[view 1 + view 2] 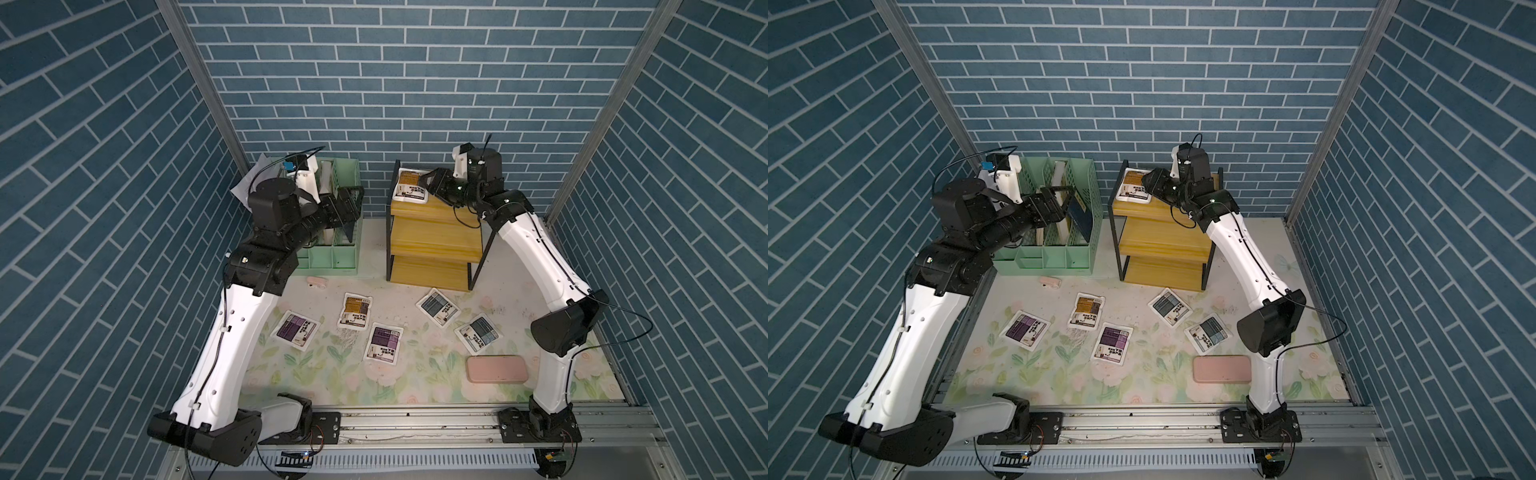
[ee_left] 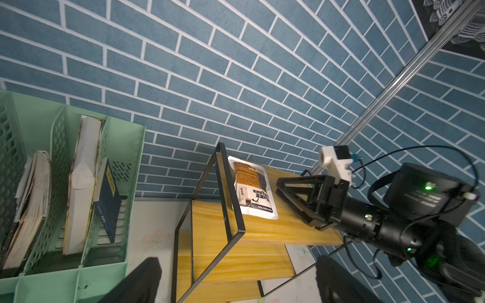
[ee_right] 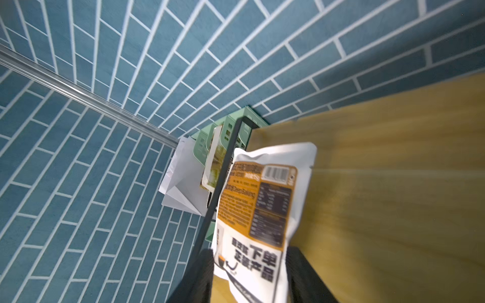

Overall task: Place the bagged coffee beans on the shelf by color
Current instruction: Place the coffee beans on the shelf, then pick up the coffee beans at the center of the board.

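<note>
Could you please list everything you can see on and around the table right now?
orange pouches: two, white with orange-brown labels, one on the shelf's top board, one on the mat
purple pouches: two, purple labels, flat on the mat
grey-blue pouches: two, grey-blue labels, flat on the mat
shelf: one, yellow boards, black frame, at the back
file organizer: one, mint green, beside the shelf
books: at least three, two pale, one dark blue, in the organizer
flat case: one, pink, on the mat
small item: one, pink, by the organizer
mat: one, floral, covering the table
left arm, right arm: white and black
left end effector: black, open, at the organizer
right end effector: black, open, at the shelved pouch
</note>
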Available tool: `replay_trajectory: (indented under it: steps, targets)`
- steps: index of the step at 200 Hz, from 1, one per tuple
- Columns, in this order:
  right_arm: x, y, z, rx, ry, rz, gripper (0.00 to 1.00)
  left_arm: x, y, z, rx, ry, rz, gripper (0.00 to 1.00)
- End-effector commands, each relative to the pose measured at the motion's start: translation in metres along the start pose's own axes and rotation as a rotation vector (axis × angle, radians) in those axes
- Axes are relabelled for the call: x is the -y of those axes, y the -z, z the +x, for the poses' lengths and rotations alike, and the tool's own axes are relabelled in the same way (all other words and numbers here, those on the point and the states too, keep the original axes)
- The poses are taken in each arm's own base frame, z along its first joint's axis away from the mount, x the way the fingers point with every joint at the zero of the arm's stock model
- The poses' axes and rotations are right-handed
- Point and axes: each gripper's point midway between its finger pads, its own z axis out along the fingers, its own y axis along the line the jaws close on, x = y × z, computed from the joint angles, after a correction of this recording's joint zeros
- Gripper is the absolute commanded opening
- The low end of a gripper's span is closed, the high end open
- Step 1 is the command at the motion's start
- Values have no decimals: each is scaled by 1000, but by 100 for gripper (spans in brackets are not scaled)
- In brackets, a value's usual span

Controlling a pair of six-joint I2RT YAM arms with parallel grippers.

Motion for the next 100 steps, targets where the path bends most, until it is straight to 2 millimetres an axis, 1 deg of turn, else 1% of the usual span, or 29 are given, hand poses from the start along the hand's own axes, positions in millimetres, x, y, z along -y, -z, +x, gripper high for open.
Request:
replay_trajectory:
  steps: [1,10,16,20,26,27,30,32,39,46,48,49,55,64,82,90,100]
  targets:
    - [-21,44,-26,104,70,35,65,-34,4,32,-77,20,-106,92]
    - [-29,66,-32,142,90,46,66,-48,7,49,-108,51,-116,90]
    - [-34,81,-32,156,105,47,67,-58,10,61,-130,72,-123,89]
    - [-35,88,-27,153,113,51,67,-65,12,69,-146,89,-127,88]
    - [-41,106,-21,158,131,44,66,-74,14,83,-170,107,-135,86]
    - [-40,106,-18,153,134,48,66,-75,15,85,-174,110,-136,86]
    - [-46,118,-16,163,145,36,66,-79,17,91,-184,117,-140,86]
    - [-44,118,-8,151,150,39,65,-82,18,96,-192,122,-144,85]
    - [-48,137,12,142,165,14,64,-92,22,110,-215,136,-163,84]
    - [-43,152,36,122,148,-8,63,-102,27,124,-236,149,-184,83]
    - [-41,156,43,115,138,-14,62,-104,28,128,-243,152,-189,82]
    - [-38,154,48,106,133,-13,62,-105,28,129,-246,154,-191,82]
    - [-32,167,71,91,95,-42,60,-113,31,141,-265,169,-203,81]
    - [-15,178,109,54,13,-76,56,-122,32,158,-294,191,-212,80]
    - [19,187,183,-21,-161,-96,51,-136,31,192,-352,236,-225,76]
    - [28,187,212,-39,-195,-86,50,-141,30,205,-370,252,-235,75]
    - [31,183,242,-61,-206,-81,49,-150,30,220,-387,273,-256,74]
